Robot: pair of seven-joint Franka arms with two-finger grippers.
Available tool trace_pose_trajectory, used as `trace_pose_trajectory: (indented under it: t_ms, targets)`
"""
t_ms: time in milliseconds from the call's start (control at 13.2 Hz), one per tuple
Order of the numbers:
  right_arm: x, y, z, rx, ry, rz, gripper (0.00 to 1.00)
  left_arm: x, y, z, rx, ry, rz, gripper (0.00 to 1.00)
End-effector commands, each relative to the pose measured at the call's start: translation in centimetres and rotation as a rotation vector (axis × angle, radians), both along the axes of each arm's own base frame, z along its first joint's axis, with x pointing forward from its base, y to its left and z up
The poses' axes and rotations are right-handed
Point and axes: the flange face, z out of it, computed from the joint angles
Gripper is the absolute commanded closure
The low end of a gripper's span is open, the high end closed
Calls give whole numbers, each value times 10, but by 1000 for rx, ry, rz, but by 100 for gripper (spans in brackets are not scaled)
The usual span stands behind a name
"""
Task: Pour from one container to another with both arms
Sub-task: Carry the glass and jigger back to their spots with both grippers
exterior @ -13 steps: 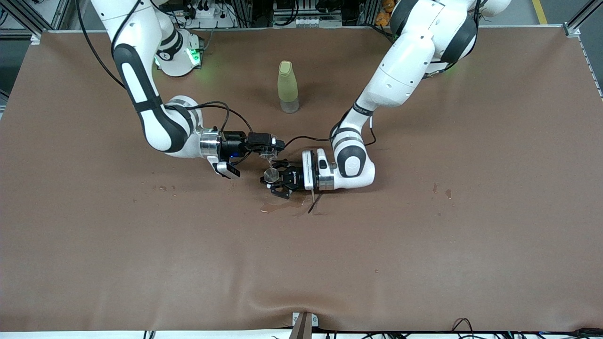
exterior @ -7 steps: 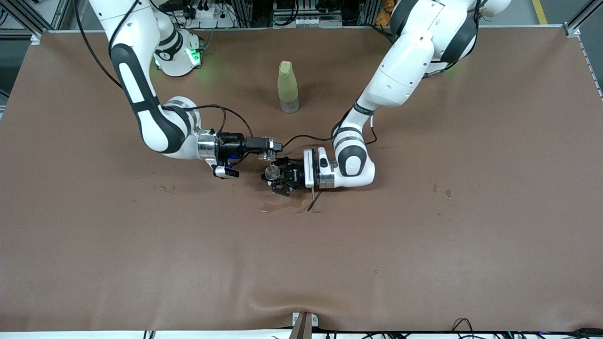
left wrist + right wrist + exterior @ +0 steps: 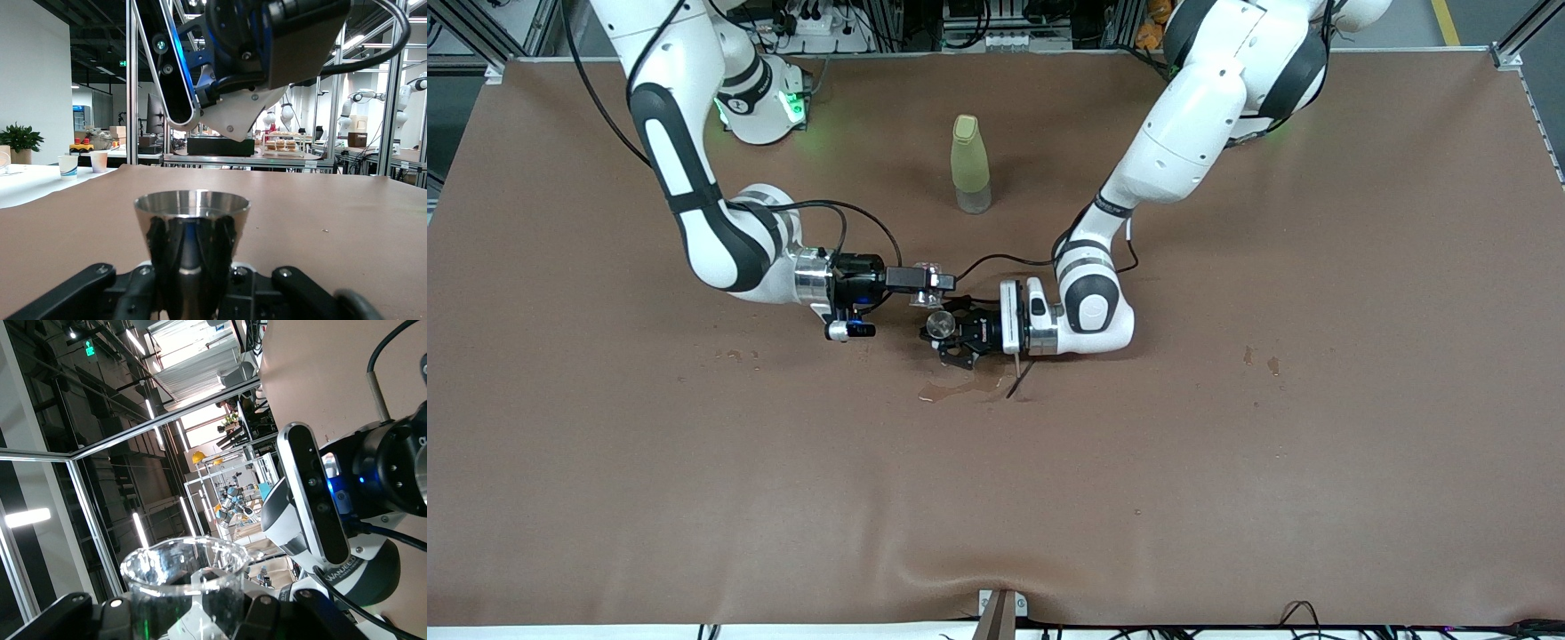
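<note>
While both arms meet near the middle of the table [image 3: 1316, 498], a small container is held by each. The left gripper [image 3: 951, 339] is closed around a metal cup [image 3: 938, 325], which the left wrist view shows upright, its flared mouth up and the fingers [image 3: 155, 257] pressed to its narrower lower body. The right gripper [image 3: 930, 282] is closed on a clear glass beaker [image 3: 925, 288]; in the right wrist view its open rim [image 3: 183, 568] is seen between the black fingers [image 3: 263, 617], and it is turned on its side over the metal cup. No liquid can be made out in it.

The metal cup [image 3: 192, 250] is judged stiff and light, but smooth and polished, so a slip under a loose grip is likely; it is best held low on the tapered body, as it is. The beaker is judged light, brittle and slick, so only moderate squeeze should be applied, at mid-wall below the rim.

A wet patch [image 3: 960, 388] lies on the table just nearer the front camera than the grippers, with a thin dark cable from the right gripper showing [image 3: 1018, 382] beside it. A pale green bottle [image 3: 970, 165] stands farther from the camera, toward the bases, untouched.
</note>
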Motion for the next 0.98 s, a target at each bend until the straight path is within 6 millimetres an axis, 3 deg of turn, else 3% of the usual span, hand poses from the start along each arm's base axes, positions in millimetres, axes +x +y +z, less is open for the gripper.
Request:
trace_pose_trajectory:
  t_ms: [0, 76, 302, 453, 605, 756, 907]
  targets:
    - [4, -2, 17, -40, -176, 53, 100, -3, 0, 8, -19, -15, 8, 100]
    - [12, -12, 19, -70, -306, 64, 100, -4, -1, 8, -20, -14, 8, 100]
    - [22, -19, 31, -104, -691, 78, 100, -1, 1, 8, -20, -13, 12, 100]
    - [34, -38, 39, -119, -923, 74, 100, 10, 17, 10, -18, -2, 37, 100]
    - [47, -75, 49, -136, -1099, 76, 100, 25, 38, 25, -17, 25, 61, 100]
    - [57, -118, 60, -136, -1241, 106, 100, 36, 74, 50, 7, 66, 72, 100]
    - [67, -167, 68, -138, -1373, 109, 100, 60, 115, 69, 58, 75, 49, 100]
